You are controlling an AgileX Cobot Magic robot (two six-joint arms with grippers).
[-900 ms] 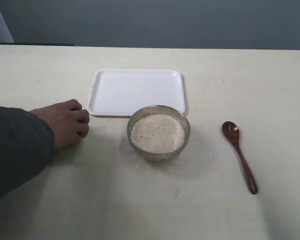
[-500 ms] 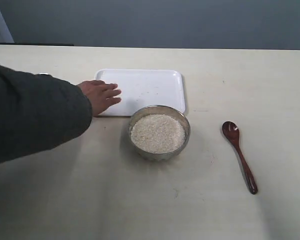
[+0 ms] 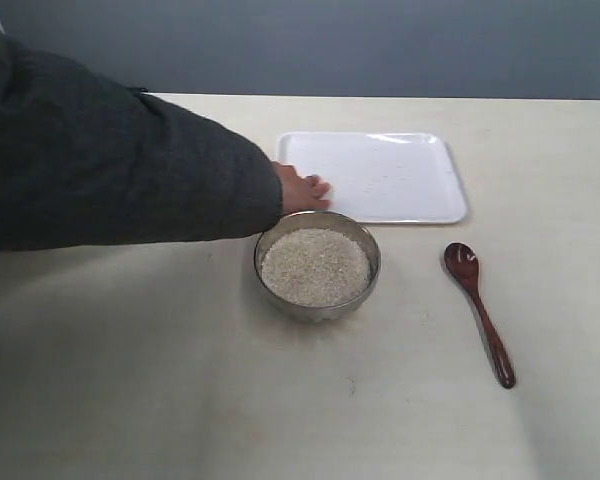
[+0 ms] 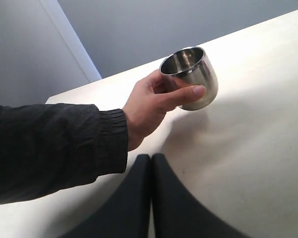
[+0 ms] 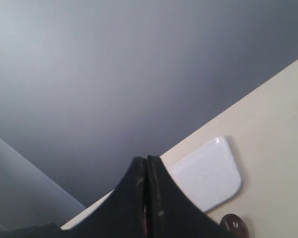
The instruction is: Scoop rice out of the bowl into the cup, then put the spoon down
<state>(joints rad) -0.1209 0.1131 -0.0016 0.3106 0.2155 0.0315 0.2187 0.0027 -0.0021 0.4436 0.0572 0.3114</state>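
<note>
The left gripper (image 4: 151, 157) and right gripper (image 5: 146, 161) sit closed and empty. A person's hand (image 3: 302, 190) has slid the white tray (image 3: 380, 175) rightward, behind the bowl (image 3: 320, 312) of rice (image 3: 315, 266). The left wrist view shows the cup (image 4: 190, 77) gripped in a hand. The spoon (image 3: 479, 312) lies untouched, so scooping hasn't begun.

Soft, even indoor light; exterior view sharp, wrist views blurred close up.
Sleeve (image 3: 110, 160) throws a broad faint shadow over the table (image 3: 180, 400) toward 7 o'clock; pale shadow at 4 o'clock of the bowl (image 3: 318, 310); glare on the tray (image 3: 380, 175) rim at 12 o'clock; highlights on the cup (image 4: 198, 79); left gripper (image 4: 151, 157) and right gripper (image 5: 147, 159) dark, unfocused.
</note>
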